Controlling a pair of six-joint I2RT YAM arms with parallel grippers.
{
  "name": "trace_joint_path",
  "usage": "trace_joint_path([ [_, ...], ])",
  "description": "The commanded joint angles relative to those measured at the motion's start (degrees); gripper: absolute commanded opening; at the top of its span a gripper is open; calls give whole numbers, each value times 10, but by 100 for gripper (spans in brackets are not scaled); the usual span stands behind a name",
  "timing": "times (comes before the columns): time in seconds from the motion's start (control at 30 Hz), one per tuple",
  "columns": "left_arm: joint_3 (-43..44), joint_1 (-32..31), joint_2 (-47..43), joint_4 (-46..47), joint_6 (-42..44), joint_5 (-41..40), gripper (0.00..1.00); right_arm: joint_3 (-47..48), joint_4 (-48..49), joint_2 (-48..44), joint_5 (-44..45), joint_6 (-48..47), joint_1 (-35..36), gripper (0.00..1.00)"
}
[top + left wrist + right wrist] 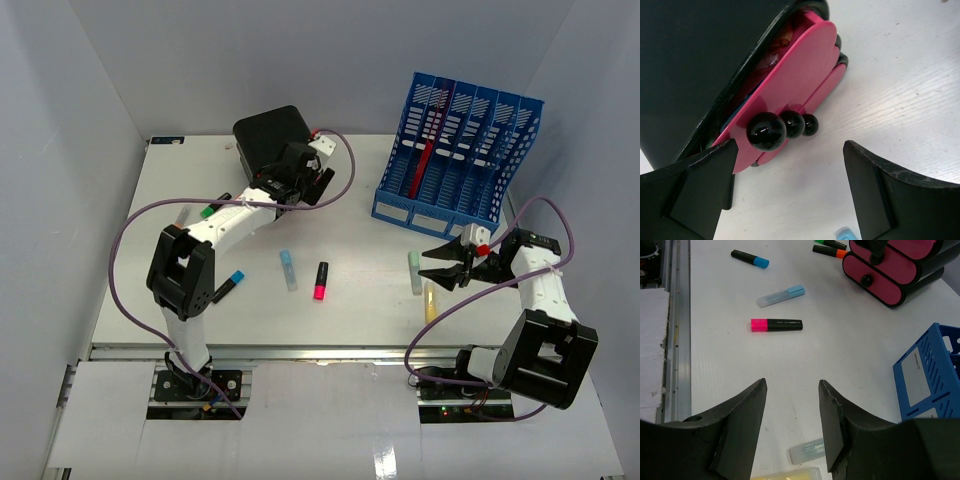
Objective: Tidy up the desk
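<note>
The desk (360, 240) is a white tabletop with a metal rail (320, 352) along its front. Loose on it lie a pink-and-black highlighter (321, 281), a light blue highlighter (288, 270), a blue-capped black marker (228, 285), a pale green highlighter (414, 272) and a yellow highlighter (430, 301). My left gripper (292, 186) is open and empty just in front of the drawer unit's black knobs (766, 131). My right gripper (441, 265) is open and empty above the pale green highlighter (807, 451) and the yellow one (785, 475).
A black drawer unit with pink fronts (268, 136) stands at the back left. A blue slotted file rack (460, 160) stands at the back right with a red item in it. Green and orange markers (829, 247) lie beside the drawer unit. Grey walls enclose the desk.
</note>
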Motion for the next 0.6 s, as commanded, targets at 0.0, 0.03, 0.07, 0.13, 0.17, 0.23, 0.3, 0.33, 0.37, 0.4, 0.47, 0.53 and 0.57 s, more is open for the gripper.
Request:
trace_joint_path([
  [0.0, 26, 15, 7, -7, -9, -26, 98, 18, -14, -12, -23, -15, -3, 52],
  [0.03, 28, 16, 8, -7, -10, -26, 98, 19, -14, -13, -23, -15, -2, 52],
  [0.07, 31, 16, 10, -7, -10, -26, 98, 19, -14, -13, -23, -14, -2, 52],
  [0.13, 36, 16, 12, -8, -9, -27, 98, 19, -13, -13, -23, -14, -2, 52],
  [0.17, 41, 17, 14, -8, -12, -26, 98, 19, -14, -14, -23, -14, -3, 52],
  [0.23, 50, 18, 14, -10, -20, -23, 98, 19, -14, -15, -23, -13, -2, 52],
  [0.3, 56, 18, 11, -14, -34, -15, 98, 19, -14, -15, -23, -13, -2, 53],
  [0.33, 58, 18, 6, -15, -41, -11, 98, 19, -14, -15, -23, -12, -2, 53],
  [0.37, 60, 18, 1, -16, -48, -7, 98, 19, -14, -15, -23, -11, -2, 52],
  [0.4, 60, 18, -6, -20, -66, -6, 98, 20, -14, -15, -23, -11, -2, 52],
  [0.47, 51, 18, -28, -27, -114, -5, 98, 20, -14, -16, -23, -10, -2, 52],
  [0.53, 24, 18, -65, -30, -180, 0, 98, 20, -13, -17, -23, -9, -2, 53],
  [0.57, 5, 17, -85, -29, -209, 5, 98, 20, -14, -18, -24, -9, -2, 53],
])
